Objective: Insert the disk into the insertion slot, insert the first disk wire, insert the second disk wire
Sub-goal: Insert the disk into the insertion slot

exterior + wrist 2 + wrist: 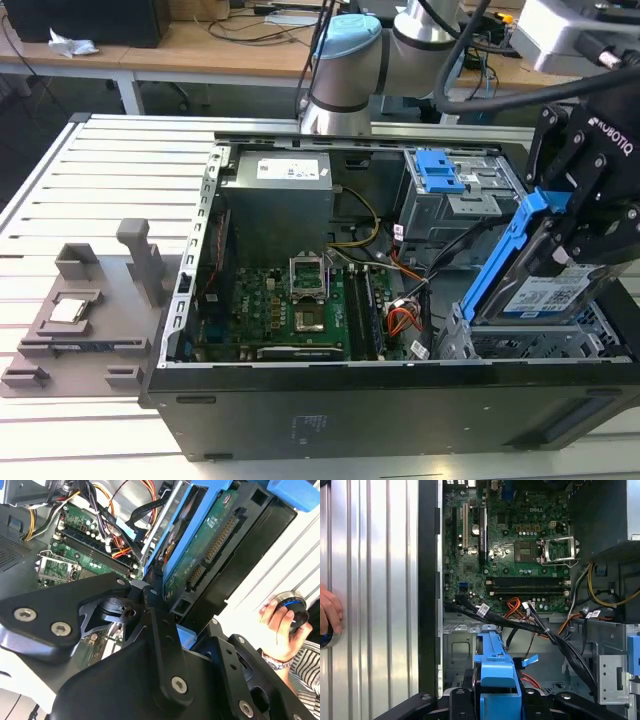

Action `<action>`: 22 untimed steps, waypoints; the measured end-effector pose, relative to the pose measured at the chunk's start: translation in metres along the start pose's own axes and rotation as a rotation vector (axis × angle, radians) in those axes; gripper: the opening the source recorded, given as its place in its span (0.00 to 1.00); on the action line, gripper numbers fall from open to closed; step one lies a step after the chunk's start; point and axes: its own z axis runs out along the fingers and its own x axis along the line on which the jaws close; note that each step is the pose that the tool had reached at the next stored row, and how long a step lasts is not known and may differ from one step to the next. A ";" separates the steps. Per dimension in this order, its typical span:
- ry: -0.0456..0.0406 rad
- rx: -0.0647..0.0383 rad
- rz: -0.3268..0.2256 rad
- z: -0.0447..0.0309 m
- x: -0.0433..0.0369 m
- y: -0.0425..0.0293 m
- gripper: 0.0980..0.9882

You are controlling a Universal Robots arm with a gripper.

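My gripper [572, 250] is shut on the disk [545, 297], a silver-grey drive with a white label in a bright blue caddy [505, 255]. The disk hangs tilted, its lower end just above the insertion slot [520, 345], a perforated silvery cage at the open computer case's corner on the exterior view's right. In the second wrist view the disk's green circuit side [210, 545] faces the camera beside a black finger [156, 611]. The first wrist view has the caddy's blue edge [495, 660] over the cage [461, 645]. Loose black disk wires [485, 612] lie across the case beside the cage.
Inside the open case [300, 425] lie a motherboard [300, 300], a grey power supply [275, 195] and a bigger grey bay with a blue latch [440, 170]. A grey fixture [75, 310] sits on the slatted table. A person's hand [277, 625] rests near the case.
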 end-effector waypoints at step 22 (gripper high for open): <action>0.0002 0.000 0.000 0.0381 -0.0001 -0.0015 0.30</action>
